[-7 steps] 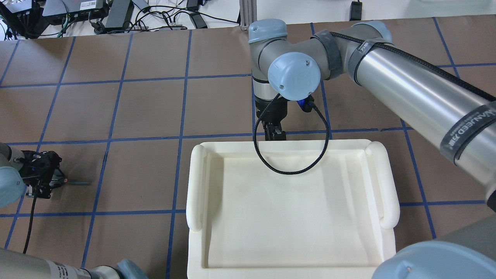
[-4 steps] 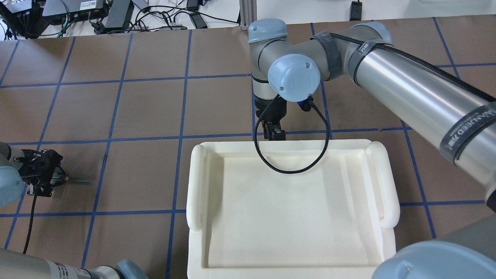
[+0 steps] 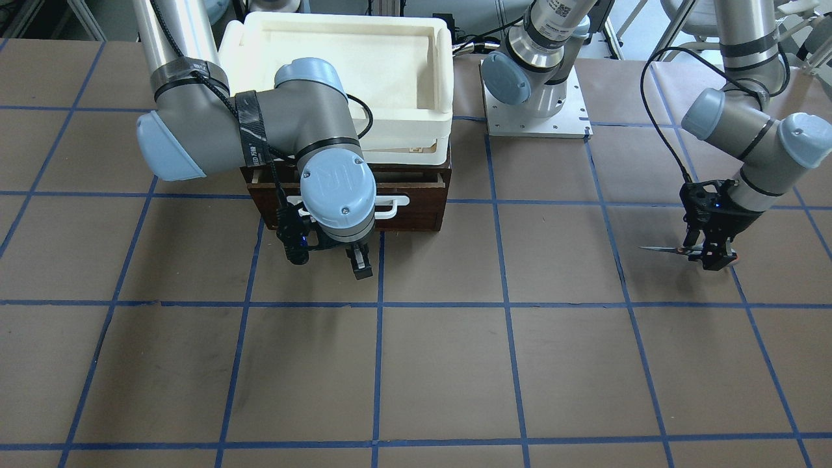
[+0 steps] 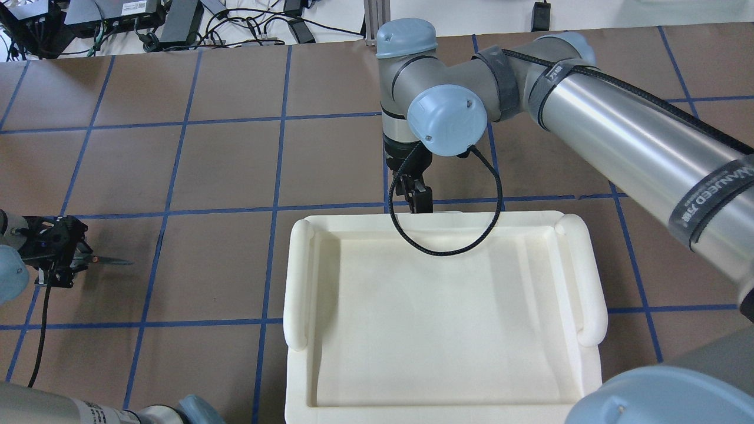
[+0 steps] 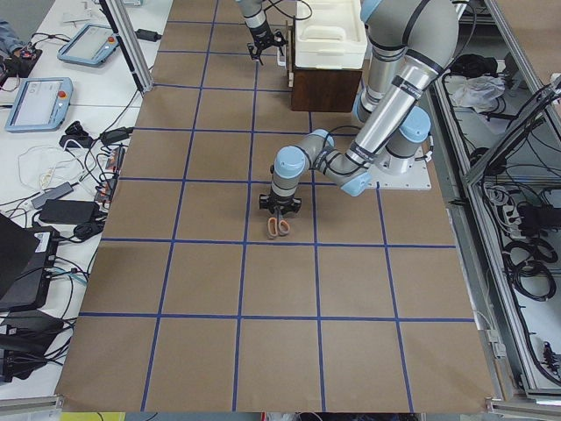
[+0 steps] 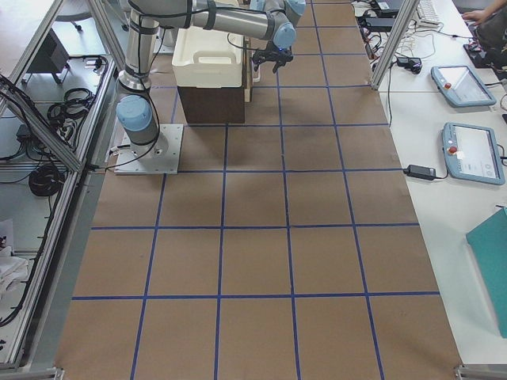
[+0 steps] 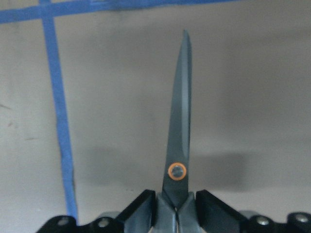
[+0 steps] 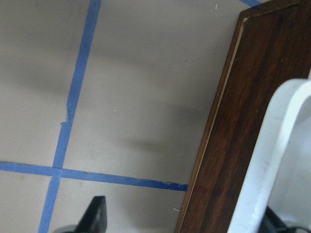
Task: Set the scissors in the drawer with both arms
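**Jaws: left gripper (image 3: 710, 255) clamped on scissors (image 7: 177, 131), right gripper (image 4: 416, 201) spread at the drawer (image 3: 416, 205)**

We see the drawer under the tray (image 3: 443, 78), its front turned away from the robot. Our right fingers (image 8: 95, 213) stand parted either side of the handle (image 3: 394, 208), gripping nothing. Well apart, on the robot's left, our left fingers (image 7: 141, 208) pinch the scissors just behind the pivot. The blades are level, point toward the drawer's side, and seem lifted clear. We judge the left arm (image 3: 747, 130) must carry them across, tip first. We cannot tell whether the drawer is open: the right wrist covers part of its top edge. Only the left side view shows the loops (image 5: 279, 227).
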`<act>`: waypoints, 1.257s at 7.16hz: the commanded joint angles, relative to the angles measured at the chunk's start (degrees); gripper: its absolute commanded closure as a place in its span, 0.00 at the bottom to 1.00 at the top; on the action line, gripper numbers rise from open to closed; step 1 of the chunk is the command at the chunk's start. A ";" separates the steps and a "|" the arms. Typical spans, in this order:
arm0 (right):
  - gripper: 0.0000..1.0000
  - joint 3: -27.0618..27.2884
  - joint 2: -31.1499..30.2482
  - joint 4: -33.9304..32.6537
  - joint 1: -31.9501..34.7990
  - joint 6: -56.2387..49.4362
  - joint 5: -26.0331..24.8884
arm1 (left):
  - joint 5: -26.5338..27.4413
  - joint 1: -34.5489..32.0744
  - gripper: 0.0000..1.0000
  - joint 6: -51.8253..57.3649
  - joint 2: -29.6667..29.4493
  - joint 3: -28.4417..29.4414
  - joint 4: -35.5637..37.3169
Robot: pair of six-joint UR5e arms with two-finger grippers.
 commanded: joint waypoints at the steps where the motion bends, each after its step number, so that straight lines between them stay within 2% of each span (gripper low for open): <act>1: 0.00 -0.38 0.00 -1.62 -0.25 -2.92 -1.91 | -1.46 -3.88 0.85 -7.49 3.11 7.72 -10.57; 4: 0.00 -0.99 0.34 -3.21 -0.34 -5.04 -2.54 | -0.68 -14.15 0.86 -22.95 5.85 24.49 -32.72; 6: 0.00 -3.71 2.18 -3.13 -0.34 -5.04 -2.54 | 0.38 -21.09 0.86 -35.33 5.06 33.73 -40.58; 8: 0.00 -5.03 3.51 -3.22 -0.34 -5.30 -2.54 | 1.42 -30.31 0.86 -47.73 6.46 37.11 -45.24; 9: 0.00 -5.47 3.77 -3.22 -0.34 -5.39 -2.54 | 5.61 -35.49 0.86 -51.45 7.16 37.38 -46.32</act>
